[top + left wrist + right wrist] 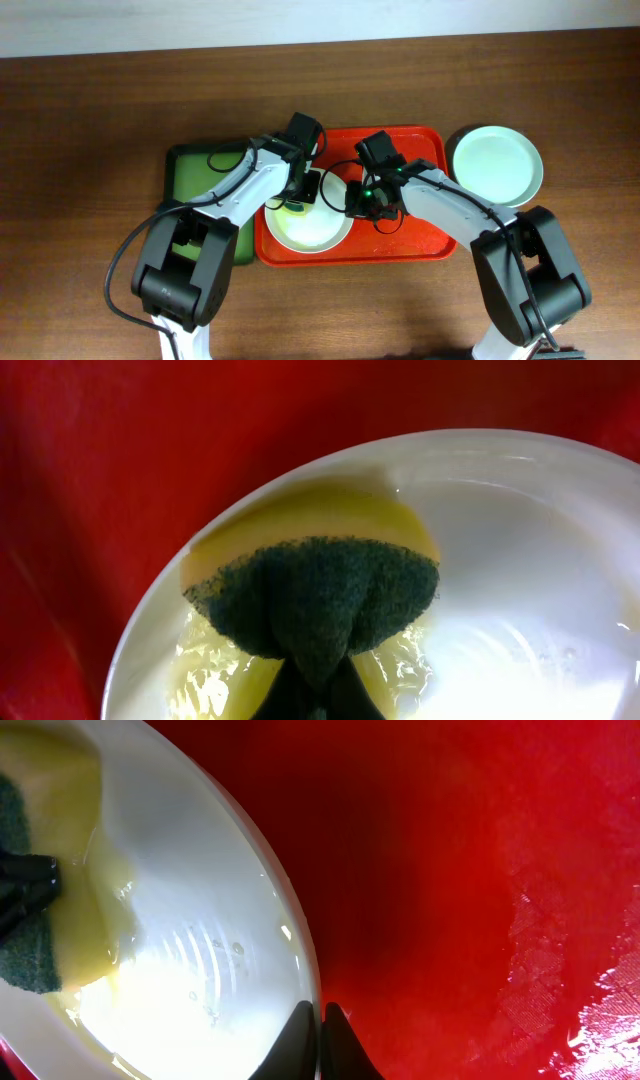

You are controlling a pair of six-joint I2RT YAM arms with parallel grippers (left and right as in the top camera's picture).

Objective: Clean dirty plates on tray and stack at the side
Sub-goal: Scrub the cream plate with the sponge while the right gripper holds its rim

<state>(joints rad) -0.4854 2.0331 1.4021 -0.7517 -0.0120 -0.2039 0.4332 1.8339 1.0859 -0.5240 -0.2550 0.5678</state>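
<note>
Sponge on plate — red tray, green tray

Overhead view. We see a dark brown wood-grain table filling nearly the whole frame, grain running approx. left to right. A pale, plain wall forms a narrow strip along the top edge. Light is even and diffuse w/ only faint shadows.

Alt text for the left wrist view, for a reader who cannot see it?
The left gripper pinches a yellow sponge with a dark green scouring face, pressed against the inside of a white plate near its rim, amid yellow smears. The plate sits on the red tray, which fills the background.
</note>
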